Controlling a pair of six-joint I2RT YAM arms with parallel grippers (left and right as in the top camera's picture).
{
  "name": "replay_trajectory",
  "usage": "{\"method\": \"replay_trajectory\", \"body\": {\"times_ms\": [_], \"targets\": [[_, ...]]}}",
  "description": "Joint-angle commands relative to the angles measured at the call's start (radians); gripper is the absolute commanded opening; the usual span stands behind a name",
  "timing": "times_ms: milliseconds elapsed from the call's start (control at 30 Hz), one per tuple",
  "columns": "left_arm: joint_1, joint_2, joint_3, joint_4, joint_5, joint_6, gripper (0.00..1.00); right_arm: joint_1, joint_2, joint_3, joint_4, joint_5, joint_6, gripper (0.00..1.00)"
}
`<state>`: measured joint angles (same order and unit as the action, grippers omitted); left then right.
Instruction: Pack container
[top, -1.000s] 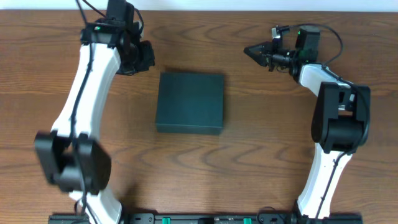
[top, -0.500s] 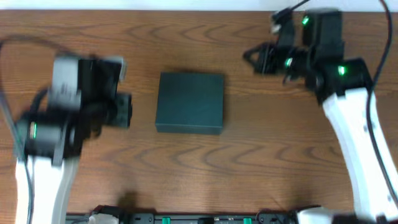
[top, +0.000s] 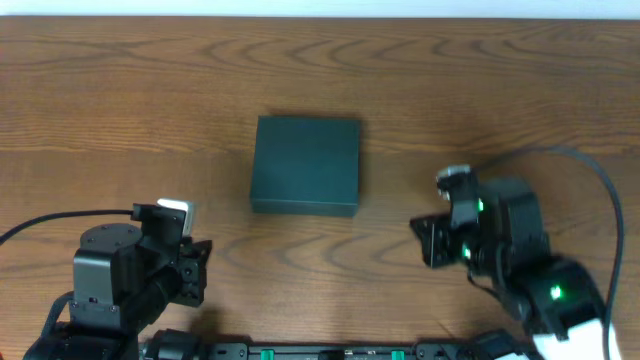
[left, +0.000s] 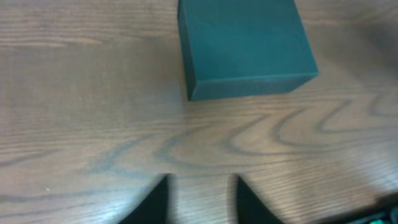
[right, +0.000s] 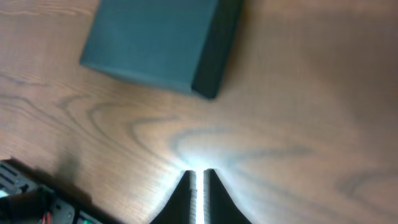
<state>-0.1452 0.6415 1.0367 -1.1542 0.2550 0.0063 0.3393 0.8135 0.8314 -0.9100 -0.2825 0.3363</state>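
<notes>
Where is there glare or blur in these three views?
Overhead: even light, the container crisp. Left wrist: soft throughout, the grain of the table smeared. Right wrist: a bright glare patch on the wood just ahead of the right tool, the container's side face in shadow.

1. A brown worktop (top: 480, 90) of wood fills the overhead view, its grain running in long wavy bands.
2. A pale strip (top: 320, 8) runs along its far edge.
3. A black rail (top: 320, 352) with small green marks lies along its near edge.
</notes>
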Motion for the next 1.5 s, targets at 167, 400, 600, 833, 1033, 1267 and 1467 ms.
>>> {"method": "replay_trajectory", "body": {"times_ms": [167,400,600,833,1033,1267,1467], "targets": [[0.0,-0.002,-0.001,-0.029,0.004,-0.021,0.95,0.01,-0.069,-0.115,-0.018,0.017,0.138,0.99],[0.0,-0.002,-0.001,-0.031,0.004,-0.021,0.95,0.01,-0.063,-0.115,-0.018,0.017,0.138,0.99],[0.003,-0.037,-0.001,-0.042,-0.009,-0.011,0.95,0.01,-0.063,-0.115,-0.018,0.017,0.138,0.99],[0.088,-0.276,-0.179,0.154,-0.09,0.129,0.95,0.01,-0.063,-0.115,-0.018,0.017,0.138,0.99],[0.174,-0.464,-0.455,0.336,-0.087,0.073,0.95,0.01,-0.063,-0.115,-0.018,0.017,0.138,0.99],[0.185,-0.588,-0.699,0.522,-0.079,0.042,0.95,0.01,-0.063,-0.115,-0.018,0.017,0.138,0.99],[0.185,-0.638,-0.836,0.639,-0.076,0.004,0.95,0.01,-0.063,-0.115,-0.018,0.017,0.138,0.99]]}}
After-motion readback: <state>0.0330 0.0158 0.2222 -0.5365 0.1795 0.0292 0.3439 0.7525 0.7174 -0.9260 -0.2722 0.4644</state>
